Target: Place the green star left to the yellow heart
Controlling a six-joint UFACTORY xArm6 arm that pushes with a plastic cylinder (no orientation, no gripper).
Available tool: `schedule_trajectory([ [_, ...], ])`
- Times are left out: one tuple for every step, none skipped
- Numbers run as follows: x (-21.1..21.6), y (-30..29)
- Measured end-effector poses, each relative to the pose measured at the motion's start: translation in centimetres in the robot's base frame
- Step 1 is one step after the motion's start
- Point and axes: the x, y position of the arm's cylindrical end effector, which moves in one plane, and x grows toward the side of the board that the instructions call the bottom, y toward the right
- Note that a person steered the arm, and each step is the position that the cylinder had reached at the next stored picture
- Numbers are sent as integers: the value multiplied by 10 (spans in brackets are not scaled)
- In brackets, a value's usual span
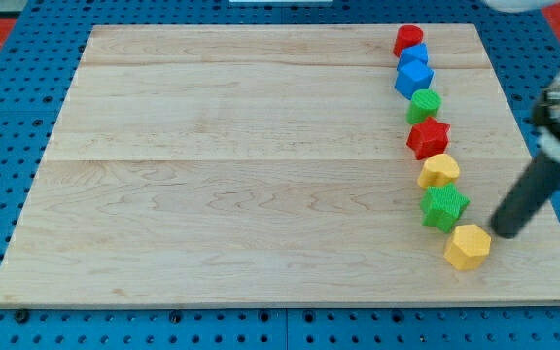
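The green star (pixel 443 206) lies on the wooden board (pixel 241 165) near the view's right, just below the yellow heart (pixel 438 170) and touching or almost touching it. My tip (pixel 505 232) is at the view's right of the green star, a short gap away, and just up and right of a yellow hexagon-like block (pixel 468 246). The rod slants up to the right from the tip.
Above the heart a column of blocks runs toward the view's top: a red star (pixel 428 138), a green round block (pixel 423 104), two blue blocks (pixel 414 78) (pixel 414 55) and a red block (pixel 408 40). The board's right edge lies close to the tip.
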Motion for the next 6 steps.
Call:
schedule_trajectory([
  [-2, -50],
  [-9, 4],
  [-36, -65],
  [-21, -189],
  [-46, -207],
  [-97, -182],
])
